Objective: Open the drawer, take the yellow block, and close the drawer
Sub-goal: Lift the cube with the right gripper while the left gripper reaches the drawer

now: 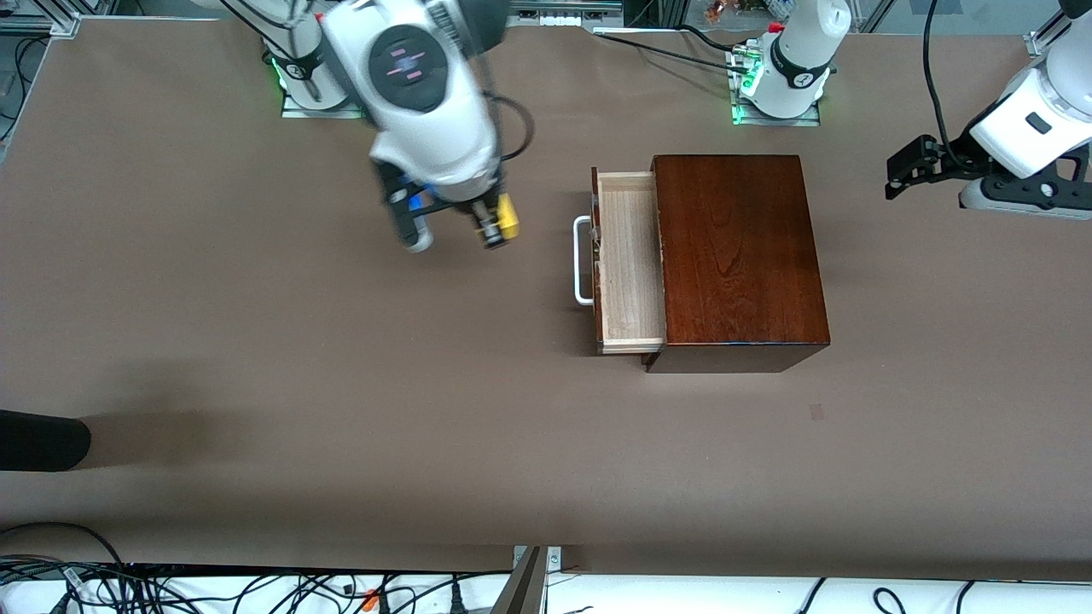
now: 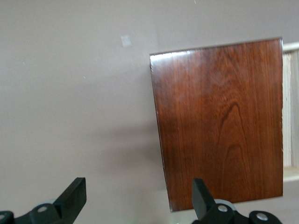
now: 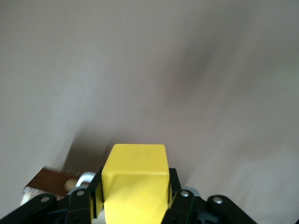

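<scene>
The drawer stands pulled out of the dark mahogany box toward the right arm's end of the table. Its pale-wood tray looks empty and its white handle faces that end. My right gripper is shut on the yellow block and holds it in the air over bare table beside the drawer's front. In the right wrist view the block sits between the fingers. My left gripper is open and empty, waiting over the table at the left arm's end. Its wrist view shows the box.
A black object lies at the table's edge at the right arm's end, near the camera. A small tape mark sits nearer the camera than the box. Cables run along the front edge.
</scene>
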`<state>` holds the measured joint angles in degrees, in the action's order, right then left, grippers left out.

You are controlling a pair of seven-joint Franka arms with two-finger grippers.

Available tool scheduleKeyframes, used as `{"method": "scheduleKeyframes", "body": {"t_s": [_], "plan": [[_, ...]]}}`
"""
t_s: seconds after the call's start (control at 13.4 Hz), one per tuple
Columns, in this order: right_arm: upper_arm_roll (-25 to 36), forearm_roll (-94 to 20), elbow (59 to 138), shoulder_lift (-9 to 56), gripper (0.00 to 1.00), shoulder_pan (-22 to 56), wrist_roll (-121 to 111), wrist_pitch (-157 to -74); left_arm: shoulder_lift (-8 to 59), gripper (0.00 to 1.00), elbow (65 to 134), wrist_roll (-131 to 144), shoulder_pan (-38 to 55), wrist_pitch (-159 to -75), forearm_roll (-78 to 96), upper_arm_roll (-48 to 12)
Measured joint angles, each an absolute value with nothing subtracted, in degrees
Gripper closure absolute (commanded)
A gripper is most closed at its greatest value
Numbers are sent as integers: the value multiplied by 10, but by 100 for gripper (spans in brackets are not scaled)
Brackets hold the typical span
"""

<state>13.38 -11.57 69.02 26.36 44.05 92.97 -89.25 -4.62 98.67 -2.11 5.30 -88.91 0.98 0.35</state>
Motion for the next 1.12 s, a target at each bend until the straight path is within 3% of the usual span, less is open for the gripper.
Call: {"method": "scheduleKeyframes", "body": {"t_s": [0.22,0.52,0.82,1.12], "plan": [[226,-117,778,215,80,437,716,-892,-35,0,987,-71,56,-824,10,-51],[326,-118,857,204,80,433,460,-948,25,0,986,-142,63,-817,18,-140],[341,-144,929,225,80,385,248,-1063,55,0,985,-220,64,-895,70,-218],[341,-224,938,299,80,344,25,-1136,102,0,985,-274,68,-1026,69,-347]]}}
